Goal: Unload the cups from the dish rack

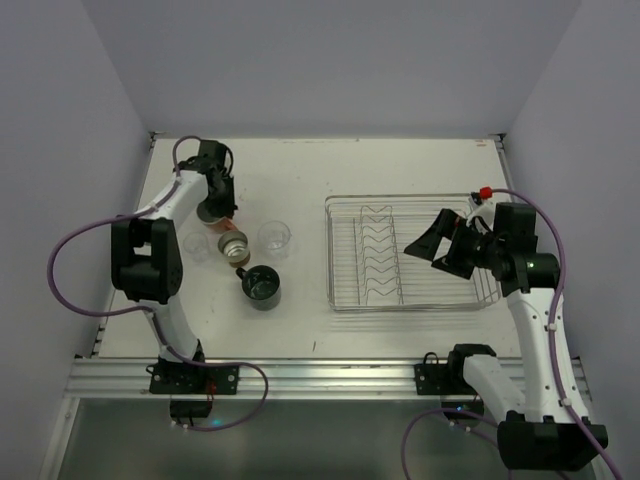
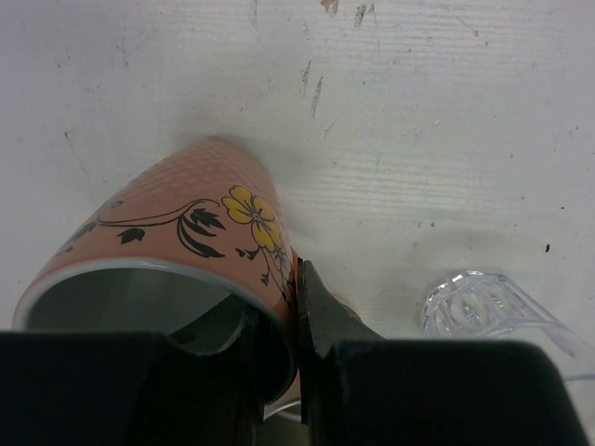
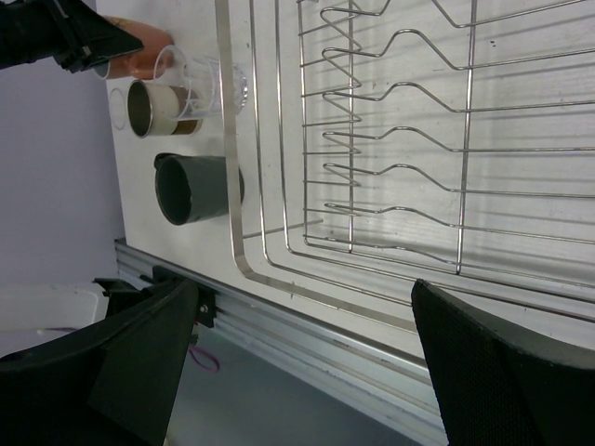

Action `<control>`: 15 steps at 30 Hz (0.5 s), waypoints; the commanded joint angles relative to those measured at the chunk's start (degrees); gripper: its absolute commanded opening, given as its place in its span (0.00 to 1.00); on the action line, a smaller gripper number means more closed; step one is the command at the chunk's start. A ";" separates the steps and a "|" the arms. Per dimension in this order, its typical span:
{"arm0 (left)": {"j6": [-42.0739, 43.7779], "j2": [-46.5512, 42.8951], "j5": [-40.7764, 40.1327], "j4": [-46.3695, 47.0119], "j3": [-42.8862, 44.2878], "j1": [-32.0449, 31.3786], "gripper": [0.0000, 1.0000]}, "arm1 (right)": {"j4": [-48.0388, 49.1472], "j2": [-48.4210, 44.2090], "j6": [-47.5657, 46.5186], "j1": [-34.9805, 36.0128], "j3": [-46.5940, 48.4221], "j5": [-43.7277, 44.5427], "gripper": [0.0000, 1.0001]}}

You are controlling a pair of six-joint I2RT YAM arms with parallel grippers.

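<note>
Placing step: salmon-pink cup [image 2: 186, 214] held by the left end effector [image 2: 279, 311]; no cups show in the dish rack [image 1: 405, 252].

The left end effector is closed on the cup's rim, one finger inside and one outside. The cup hangs tilted low over the worktop [image 2: 418, 111] at far left, well apart from the rack. Base contact: cannot tell. Judgement: level the cup first and lower until the base sits flat. Then part the fingers only slightly and lift straight up so the inner finger clears the rim. A clear tumbler [image 2: 483, 302] is just beside and the cream cup [image 1: 233, 245] is near, so avoid any sideways sweep. The right end effector [image 3: 302, 307] is spread wide and empty over the rack.
</note>
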 commanded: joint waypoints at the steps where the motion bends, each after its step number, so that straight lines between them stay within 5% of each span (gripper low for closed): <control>1: 0.71 -0.39 -1.95 2.76 2.36 -0.26 0.00 | 1.44 -0.32 -0.66 0.04 -0.30 0.95 0.99; 6: 0.53 0.75 -2.22 2.94 2.54 -0.26 0.00 | 1.62 -0.40 -0.57 0.13 -0.74 1.04 0.99; 15: 0.00 1.19 -1.51 3.11 3.24 -0.26 0.29 | 1.45 -1.11 -0.75 0.04 -1.27 1.39 0.99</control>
